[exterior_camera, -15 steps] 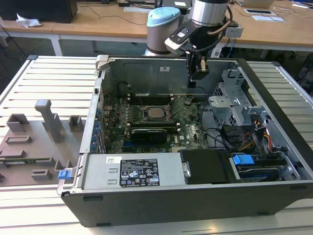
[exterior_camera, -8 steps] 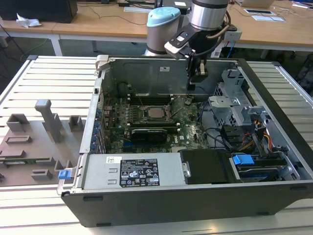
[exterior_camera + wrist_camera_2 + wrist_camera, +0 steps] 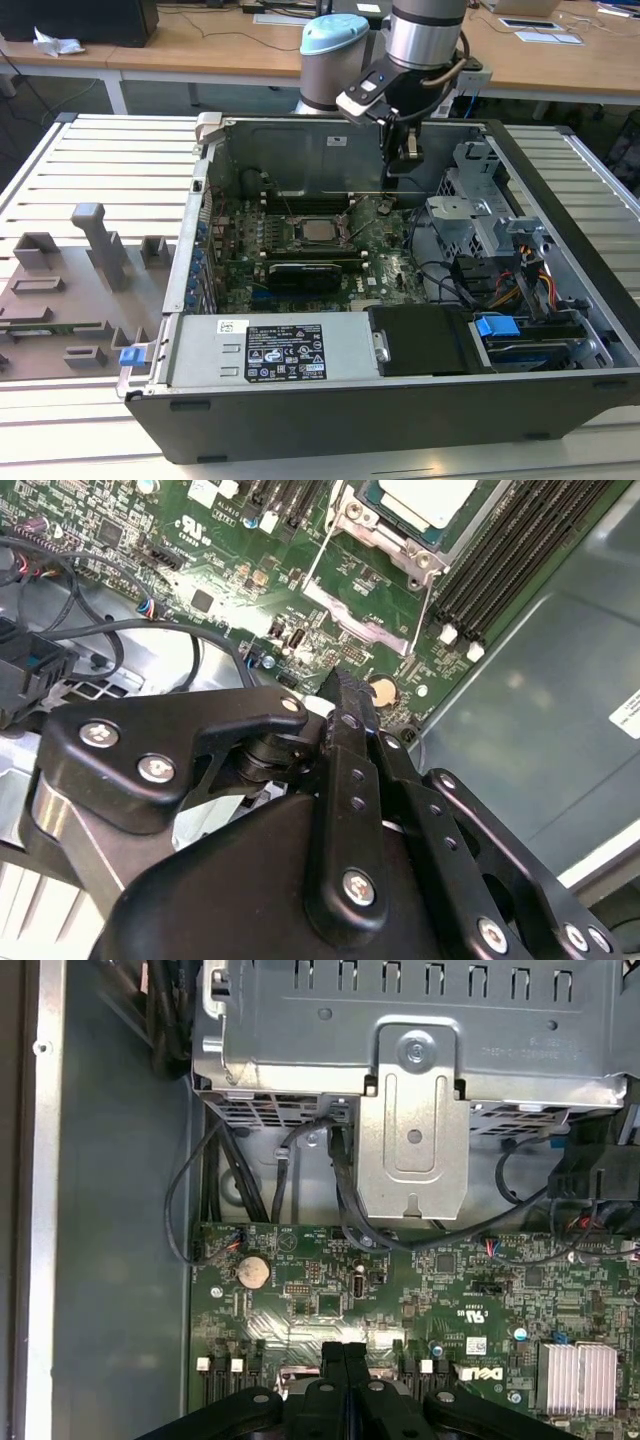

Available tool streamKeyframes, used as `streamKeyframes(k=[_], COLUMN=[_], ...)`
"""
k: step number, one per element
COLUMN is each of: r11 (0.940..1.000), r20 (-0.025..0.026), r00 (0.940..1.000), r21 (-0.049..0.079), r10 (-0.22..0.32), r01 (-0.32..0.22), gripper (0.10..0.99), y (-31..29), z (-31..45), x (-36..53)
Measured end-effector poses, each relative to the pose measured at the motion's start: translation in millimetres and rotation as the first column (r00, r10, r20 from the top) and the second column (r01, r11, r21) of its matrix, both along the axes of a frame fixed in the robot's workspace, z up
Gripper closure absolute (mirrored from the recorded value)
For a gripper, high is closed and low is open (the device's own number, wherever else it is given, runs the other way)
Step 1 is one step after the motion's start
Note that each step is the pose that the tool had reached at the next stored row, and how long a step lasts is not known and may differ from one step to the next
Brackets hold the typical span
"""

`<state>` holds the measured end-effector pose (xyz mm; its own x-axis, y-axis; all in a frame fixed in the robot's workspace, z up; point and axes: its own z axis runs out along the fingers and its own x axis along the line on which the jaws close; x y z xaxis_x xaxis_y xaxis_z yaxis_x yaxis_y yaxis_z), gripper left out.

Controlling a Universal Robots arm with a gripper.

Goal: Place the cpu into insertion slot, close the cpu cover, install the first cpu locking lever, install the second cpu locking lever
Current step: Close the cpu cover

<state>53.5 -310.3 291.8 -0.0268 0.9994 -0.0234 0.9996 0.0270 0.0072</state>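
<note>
The cpu [image 3: 318,232], a silver-grey square, lies in the insertion slot [image 3: 300,247] on the green board inside the open case. In the second wrist view the cpu [image 3: 425,495] has the silver cpu cover [image 3: 385,535] framing it. Thin wire locking levers [image 3: 318,562] run beside the socket; I cannot tell whether they are latched. My gripper [image 3: 399,176] hangs over the board's far right part, to the exterior view's right of the socket and apart from it. In both wrist views its black fingertips [image 3: 345,1352] meet, shut with nothing between them, near the coin battery [image 3: 381,690].
A silver drive cage [image 3: 470,215] and bundled cables [image 3: 450,280] fill the case's right side. The power supply [image 3: 285,350] sits at the front. Black memory slots [image 3: 510,560] run beside the socket. Grey fixtures [image 3: 100,240] stand on the table at the exterior view's left.
</note>
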Motion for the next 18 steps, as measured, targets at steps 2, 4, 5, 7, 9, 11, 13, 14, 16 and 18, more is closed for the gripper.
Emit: streamKeyframes(k=[2, 4, 5, 7, 9, 11, 13, 14, 16, 18], r11=[1.0000, 1.0000, 1.0000, 1.0000, 1.0000, 1.0000, 1.0000, 1.0000, 1.0000, 1.0000], r20=[-0.0004, -0.0007, -0.0010, -0.0012, -0.0015, -0.0016, -0.0019, -0.0022, -0.0025, -0.0026], r00=[1.0000, 1.0000, 1.0000, 1.0000, 1.0000, 1.0000, 1.0000, 1.0000, 1.0000, 1.0000], r21=[0.000, 0.000, 0.000, 0.000, 0.000, 0.000, 0.000, 0.000, 0.000, 0.000], r10=[0.000, 0.000, 0.000, 0.000, 0.000, 0.000, 0.000, 0.000, 0.000, 0.000], r01=[0.000, 0.000, 0.000, 0.000, 0.000, 0.000, 0.000, 0.000, 0.000, 0.000], gripper=[0.980, 0.980, 0.980, 0.980, 0.980, 0.980, 0.980, 0.980, 0.980, 0.980], y=[0.0, 0.0, 0.0, 0.0, 0.0, 0.0, 0.0, 0.0, 0.0, 0.0], z=[-1.8, -4.4, -6.1, -8.2, -10.6, -12.0, -13.4, -15.0, -17.2, -19.6], x=[0.1, 0.2, 0.2, 0.3, 0.3, 0.3, 0.3, 0.3, 0.4, 0.3])
